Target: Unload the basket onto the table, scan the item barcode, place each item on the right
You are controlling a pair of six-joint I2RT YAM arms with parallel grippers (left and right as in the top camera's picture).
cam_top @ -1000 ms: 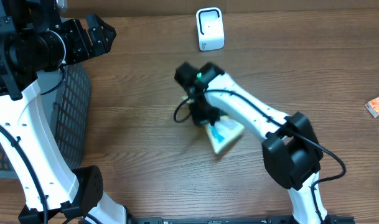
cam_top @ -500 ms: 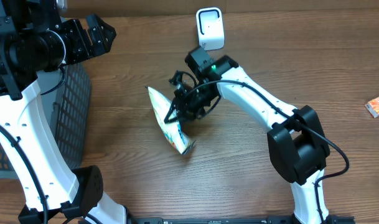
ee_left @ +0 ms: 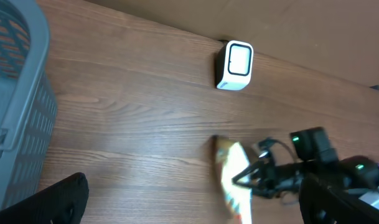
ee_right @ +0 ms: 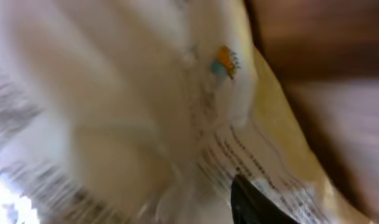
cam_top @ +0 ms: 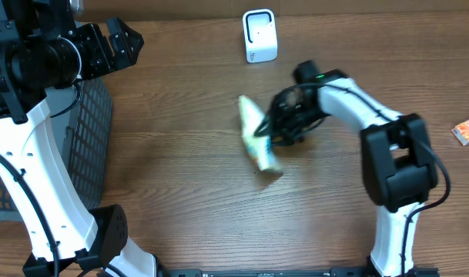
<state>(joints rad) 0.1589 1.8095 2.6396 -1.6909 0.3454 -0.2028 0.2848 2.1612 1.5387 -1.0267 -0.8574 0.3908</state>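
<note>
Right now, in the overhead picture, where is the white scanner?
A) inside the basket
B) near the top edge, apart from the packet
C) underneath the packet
B: the scanner stands near the top edge, well clear of the packet lower down.

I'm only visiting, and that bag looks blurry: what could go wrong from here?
1. The bag is blurred at the right hand, and the grip is unclear; it may slip onto the table.
2. The bag is away from the scanner, and no barcode shows clearly, so a scan may fail.
</note>
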